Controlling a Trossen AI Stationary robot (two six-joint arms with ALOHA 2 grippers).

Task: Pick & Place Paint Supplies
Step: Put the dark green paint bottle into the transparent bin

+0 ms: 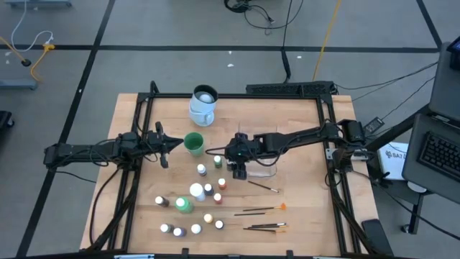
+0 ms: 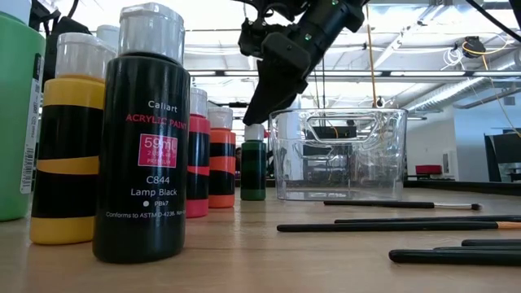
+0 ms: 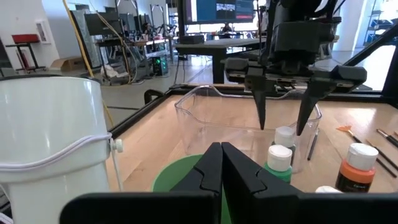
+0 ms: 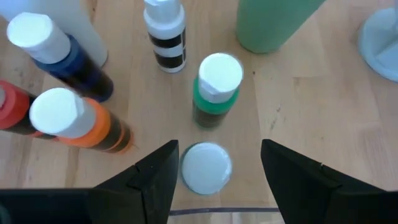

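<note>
Several small white-capped paint bottles (image 1: pixel 208 188) stand upright in the middle of the table. A larger green bottle (image 1: pixel 185 205) is among them, and thin brushes (image 1: pixel 262 210) lie flat to their right. My right gripper (image 4: pixel 219 149) is open and slants down. Its fingers stand on either side of one bottle's white cap (image 4: pixel 205 167), just above it and apart from it; that bottle's body is hidden. Just beyond it stands a green-bodied bottle (image 4: pixel 214 93). My left gripper (image 1: pixel 166 152) waits shut at the table's left, next to a green cup (image 1: pixel 193 143).
A clear plastic tub (image 1: pixel 260 164) stands right beside my right gripper, on the side toward the table's right edge. A white-and-pale-blue mug (image 1: pixel 203 106) is at the far middle. Orange, blue and black-striped bottles (image 4: pixel 74 121) crowd close to the open fingers.
</note>
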